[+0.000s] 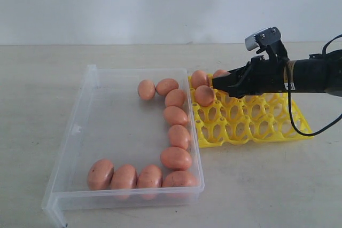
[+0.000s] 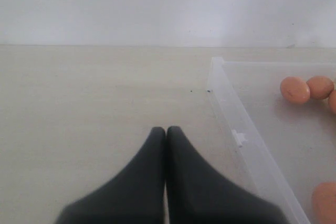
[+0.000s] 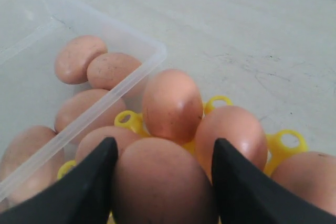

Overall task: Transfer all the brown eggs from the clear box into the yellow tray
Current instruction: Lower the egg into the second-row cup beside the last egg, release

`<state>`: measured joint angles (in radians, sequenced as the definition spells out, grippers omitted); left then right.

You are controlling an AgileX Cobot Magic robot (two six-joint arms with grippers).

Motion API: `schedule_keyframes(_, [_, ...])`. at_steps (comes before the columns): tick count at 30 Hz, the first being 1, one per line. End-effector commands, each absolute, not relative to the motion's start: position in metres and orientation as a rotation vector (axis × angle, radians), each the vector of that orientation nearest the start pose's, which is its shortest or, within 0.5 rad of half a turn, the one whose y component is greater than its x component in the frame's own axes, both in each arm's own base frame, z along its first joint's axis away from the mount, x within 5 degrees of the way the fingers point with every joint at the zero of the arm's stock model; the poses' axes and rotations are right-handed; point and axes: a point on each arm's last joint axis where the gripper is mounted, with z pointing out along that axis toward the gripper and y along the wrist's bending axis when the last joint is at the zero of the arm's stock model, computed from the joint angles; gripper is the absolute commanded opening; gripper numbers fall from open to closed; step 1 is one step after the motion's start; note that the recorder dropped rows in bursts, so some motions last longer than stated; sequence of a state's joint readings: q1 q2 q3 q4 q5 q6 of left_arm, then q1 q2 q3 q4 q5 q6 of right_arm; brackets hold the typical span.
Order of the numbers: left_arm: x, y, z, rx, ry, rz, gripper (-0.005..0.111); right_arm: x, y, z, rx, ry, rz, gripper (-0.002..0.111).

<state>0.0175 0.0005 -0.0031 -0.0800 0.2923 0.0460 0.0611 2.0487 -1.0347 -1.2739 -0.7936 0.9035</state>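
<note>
Black right gripper (image 1: 215,86), on an arm stretched level from the right edge of the exterior view, reaches over the far left corner of the yellow tray (image 1: 256,127). Its two fingers are clasped on either side of one brown egg (image 1: 203,96), which sits low at that corner close against others in the tray's cups. Ten more brown eggs (image 1: 176,158) lie in the clear box (image 1: 80,126), in a line down its tray-side wall and along its near wall. Left gripper (image 2: 166,131): fingers pressed together, holding nothing, over bare table (image 2: 94,93) just outside the box wall.
</note>
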Motion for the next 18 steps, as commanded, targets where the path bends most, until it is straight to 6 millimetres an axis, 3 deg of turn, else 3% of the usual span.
schedule_keyframes(1, [0.0547, -0.0014, 0.1875, -0.027, 1.768, -0.038, -0.004, 0.3819, 0.0873, 0.1338, -0.726, 1.93, 0.732, 0.0])
schedule_keyframes(7, [0.0547, -0.0014, 0.1875, -0.027, 1.768, -0.038, -0.004, 0.3819, 0.0875, 0.1342, -0.724, 1.927, 0.737, 0.006])
schedule_keyframes(14, [0.0547, -0.0014, 0.1875, -0.027, 1.768, -0.038, -0.004, 0.3825, 0.0877, 0.1354, -0.707, 1.919, 0.746, 0.046])
schedule_keyframes(18, [0.0547, -0.0014, 0.1875, -0.027, 1.768, -0.038, -0.004, 0.3836, 0.0872, 0.1362, -0.681, 1.917, 0.748, 0.057])
